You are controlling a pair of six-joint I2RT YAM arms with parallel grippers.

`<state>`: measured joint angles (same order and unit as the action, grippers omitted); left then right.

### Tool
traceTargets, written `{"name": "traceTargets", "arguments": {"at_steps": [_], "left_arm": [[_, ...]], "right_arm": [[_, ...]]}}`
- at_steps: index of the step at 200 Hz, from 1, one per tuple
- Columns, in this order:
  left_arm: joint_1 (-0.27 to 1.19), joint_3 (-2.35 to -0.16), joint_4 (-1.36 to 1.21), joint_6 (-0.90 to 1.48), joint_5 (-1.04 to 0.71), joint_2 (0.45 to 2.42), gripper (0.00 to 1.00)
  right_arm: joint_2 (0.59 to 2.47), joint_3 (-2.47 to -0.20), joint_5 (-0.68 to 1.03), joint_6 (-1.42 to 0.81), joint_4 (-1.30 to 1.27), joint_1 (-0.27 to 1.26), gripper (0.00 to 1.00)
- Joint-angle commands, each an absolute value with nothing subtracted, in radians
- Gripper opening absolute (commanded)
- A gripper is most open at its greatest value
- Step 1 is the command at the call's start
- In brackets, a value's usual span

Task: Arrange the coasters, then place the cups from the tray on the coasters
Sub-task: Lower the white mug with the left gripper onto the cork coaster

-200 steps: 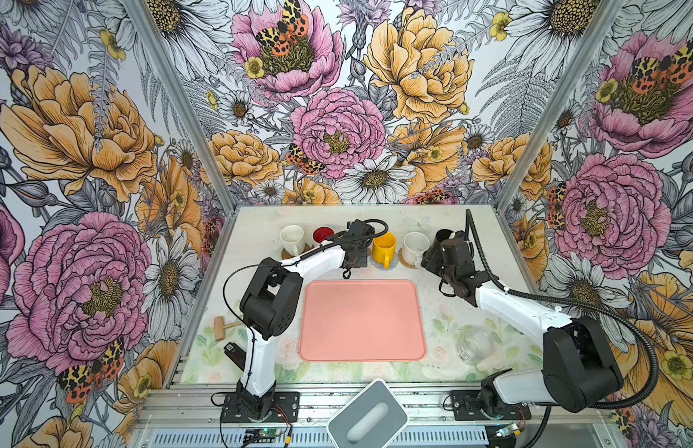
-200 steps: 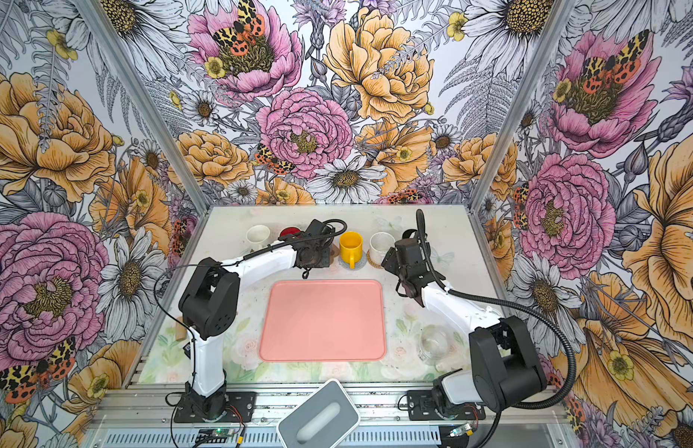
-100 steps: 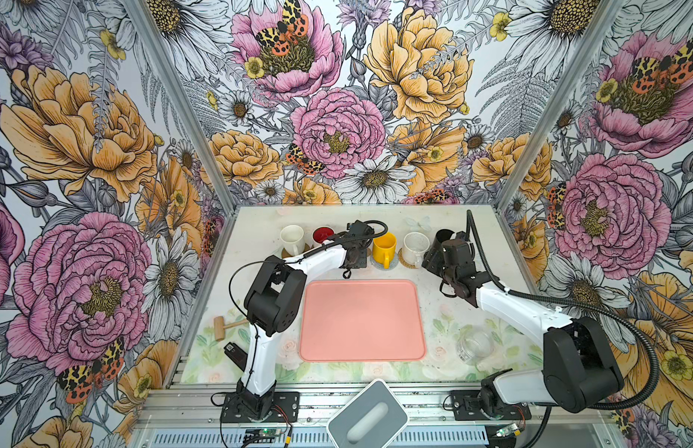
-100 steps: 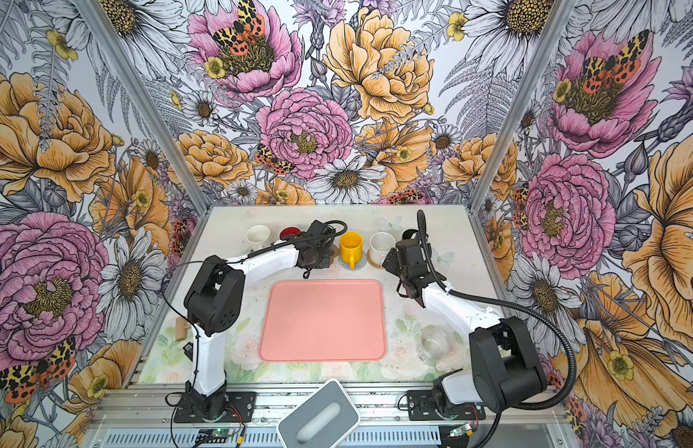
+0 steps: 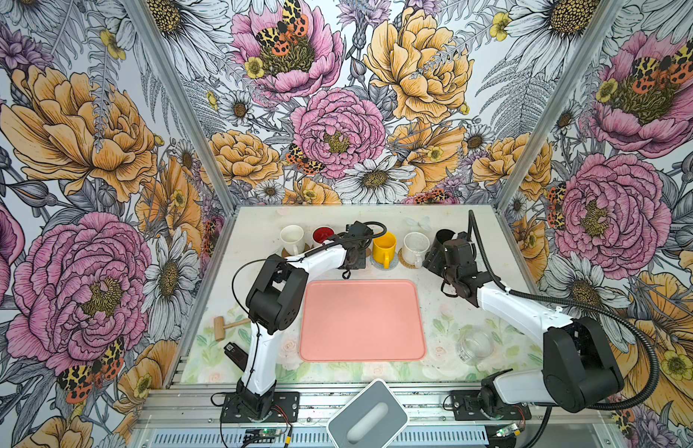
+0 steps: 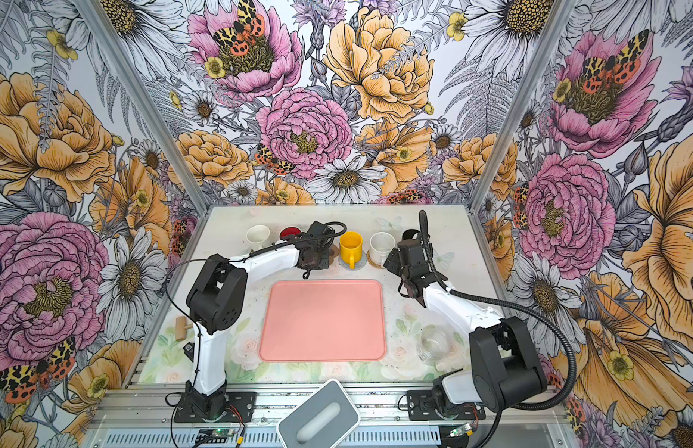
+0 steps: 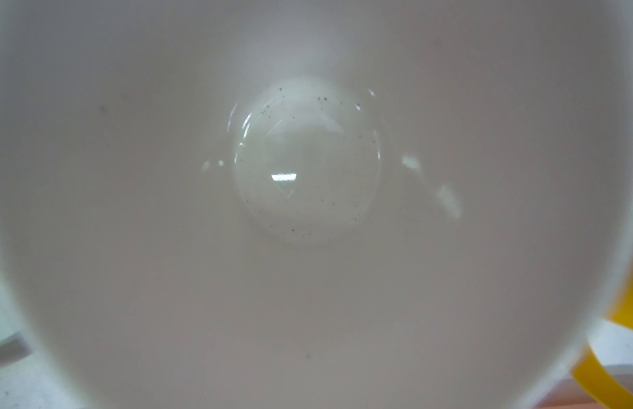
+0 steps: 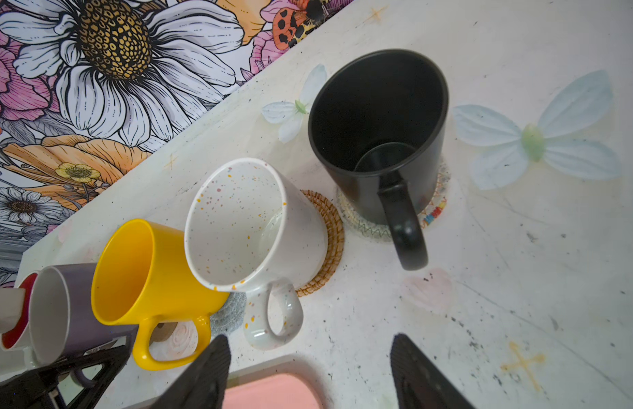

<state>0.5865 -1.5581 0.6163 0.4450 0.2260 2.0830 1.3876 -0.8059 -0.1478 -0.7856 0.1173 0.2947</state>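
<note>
Tray [image 5: 362, 322] bare, five cups [image 5: 414, 248] parked on coasters [image 8: 329, 226] along the table's [image 5: 446, 310] back. Left fingers [image 8: 99, 364] pinched on the lavender cup [image 8: 70, 311] beside the yellow cup [image 5: 383, 248] — last one; right fingers [image 8: 201, 371] wide, empty.

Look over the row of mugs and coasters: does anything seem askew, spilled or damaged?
Nothing stands out. The black mug, speckled mug and yellow mug stand upright on their coasters; no spill or chip shows. The lavender mug is gripped by the left hand, so its seating can't be judged.
</note>
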Motion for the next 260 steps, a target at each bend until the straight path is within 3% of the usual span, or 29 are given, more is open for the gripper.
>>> {"name": "traceTargets", "arguments": {"at_steps": [1, 32, 58, 99, 170, 260], "left_arm": [[0.572, -1.605, 0.569, 0.442, 0.232, 2.082, 0.0], [0.567, -1.61, 0.582, 0.446, 0.218, 2.088, 0.0], [0.561, -1.617, 0.596, 0.448, 0.216, 2.094, 0.11], [0.56, -1.611, 0.6, 0.45, 0.186, 2.086, 0.2], [0.563, -1.607, 0.6, 0.451, 0.166, 2.077, 0.25], [0.565, -1.587, 0.602, 0.449, 0.161, 2.033, 0.43]], "right_arm": [[1.365, -0.793, -0.144, -0.786, 0.091, 0.288, 0.73], [1.362, -0.792, -0.14, -0.786, 0.088, 0.287, 0.73], [1.361, -0.789, -0.14, -0.788, 0.086, 0.285, 0.73], [1.359, -0.784, -0.138, -0.789, 0.083, 0.283, 0.73], [1.35, -0.779, -0.135, -0.79, 0.08, 0.28, 0.73], [1.332, -0.772, -0.136, -0.787, 0.078, 0.277, 0.74]]}}
